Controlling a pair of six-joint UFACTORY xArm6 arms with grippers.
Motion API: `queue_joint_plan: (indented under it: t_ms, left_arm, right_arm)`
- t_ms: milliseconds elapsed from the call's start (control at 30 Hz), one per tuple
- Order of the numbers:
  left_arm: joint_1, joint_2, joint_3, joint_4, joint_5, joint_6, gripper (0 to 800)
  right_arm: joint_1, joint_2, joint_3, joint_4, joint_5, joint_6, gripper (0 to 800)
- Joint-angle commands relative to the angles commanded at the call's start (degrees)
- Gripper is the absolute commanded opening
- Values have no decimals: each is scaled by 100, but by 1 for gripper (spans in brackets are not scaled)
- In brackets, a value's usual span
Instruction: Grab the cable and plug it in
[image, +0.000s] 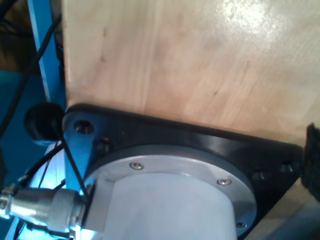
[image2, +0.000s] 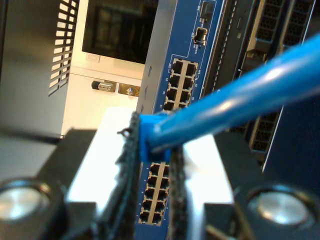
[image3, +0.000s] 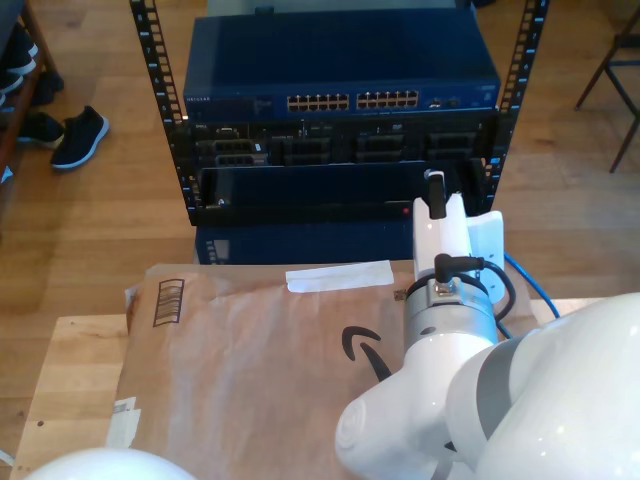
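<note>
in the first wrist view we look down on a pale wooden tabletop (image: 200, 65) and the black mounting plate (image: 200, 145) under a white robot base (image: 170, 205); we cannot tell how my first gripper's jaws stand, and nothing of the task lies near it.

in the second wrist view my second gripper (image2: 152, 150) is clamped on the small blue plug end of the thin bright-blue ethernet cable (image2: 240, 97), black padded fingers (image2: 129, 165) pressing it from both sides. the cable's long axis runs back from the plug and away from the rack. straight beyond the plug stands the dark-blue network switch (image2: 175, 60), its rows of ports facing us, so we judge the coming push runs forward along the plug's axis.

in the exterior view the arm carrying my second gripper (image3: 437, 200) reaches toward the rack at the exterior view's right, below the switch's port row (image3: 350, 100); the cable (image3: 525, 280) trails behind it.
</note>
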Motion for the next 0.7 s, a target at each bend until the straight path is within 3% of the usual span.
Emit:
queue_joint_plan:
  t_ms: [200, 367, 700]
  left_arm:
    - [0, 44, 176, 62, -176, 229, 798]
    - [0, 273, 527, 114, -818, 281, 798]
    - [0, 325, 527, 97, -826, 290, 799]
  right_arm:
    - [0, 123, -220, -9, 0, 0, 2]
    - [0, 264, -396, -9, 9, 0, 2]
    - [-26, 624, -1134, -97, 334, -9, 2]
